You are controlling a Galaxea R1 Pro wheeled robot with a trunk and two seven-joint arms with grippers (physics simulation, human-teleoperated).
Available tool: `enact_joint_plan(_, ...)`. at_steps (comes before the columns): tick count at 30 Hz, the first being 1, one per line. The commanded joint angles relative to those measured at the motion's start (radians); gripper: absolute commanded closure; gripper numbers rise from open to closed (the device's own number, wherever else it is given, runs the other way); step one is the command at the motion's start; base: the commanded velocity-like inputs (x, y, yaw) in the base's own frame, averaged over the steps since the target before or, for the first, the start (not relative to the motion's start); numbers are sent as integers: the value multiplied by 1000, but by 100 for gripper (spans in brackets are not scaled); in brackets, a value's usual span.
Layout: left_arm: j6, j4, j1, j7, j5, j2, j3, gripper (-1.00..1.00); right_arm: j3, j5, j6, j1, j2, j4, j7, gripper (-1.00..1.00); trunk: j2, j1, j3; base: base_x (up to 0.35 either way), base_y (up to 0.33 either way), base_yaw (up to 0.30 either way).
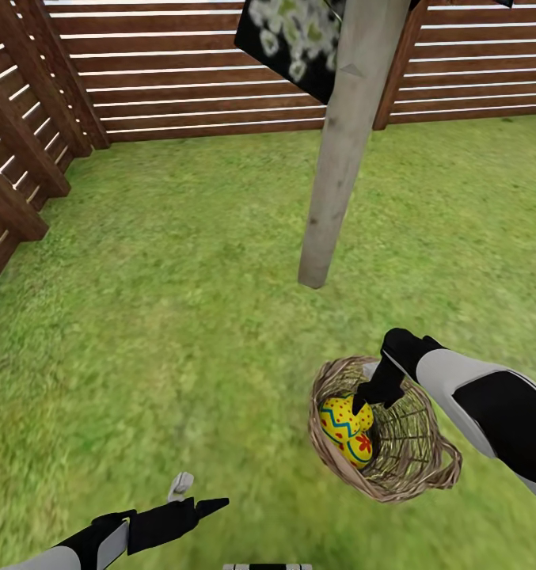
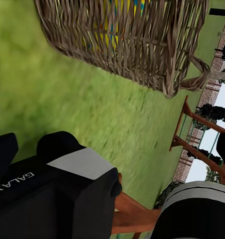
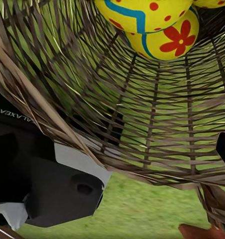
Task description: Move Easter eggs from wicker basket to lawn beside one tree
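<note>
Green lawn ran to a brown fence; near the tree trunk we saw the basket holding eggs. Our right gripper reached inside, its opening unclear; our left gripper looked open.

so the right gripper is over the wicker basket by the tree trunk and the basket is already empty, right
Not empty. The head view shows Easter eggs lying in the wicker basket. The rest holds: the right gripper is over the basket, close to the tree trunk.

brown slatted fence behind.
</note>
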Motion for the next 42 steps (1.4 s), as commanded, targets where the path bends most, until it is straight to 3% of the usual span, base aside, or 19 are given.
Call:
enact_joint_plan(1,10,-1,0,-2,10,1,-7,-100,0,10,-1,-1,0,1,10,-100,0,0,-1,0,0,0)
enact_joint_plan(24,-25,-1,0,-2,10,-3,-9,-100,3,12,1,-1,5,-14,4,-100,0,0,-1,0,0,0)
enact_joint_plan(31,-40,-1,0,-2,10,-5,-10,-100,3,11,1,-1,6,-16,0,-100,-49,27,-23,0,0,0)
enact_joint_plan(36,-52,-1,0,-2,10,-5,-10,-100,2,11,0,-1,6,-16,-2,-100,-49,27,-23,0,0,0)
enact_joint_plan(42,-55,-1,0,-2,10,-5,-10,-100,-1,11,-1,-1,4,-16,-4,-100,-91,50,-41,0,0,0)
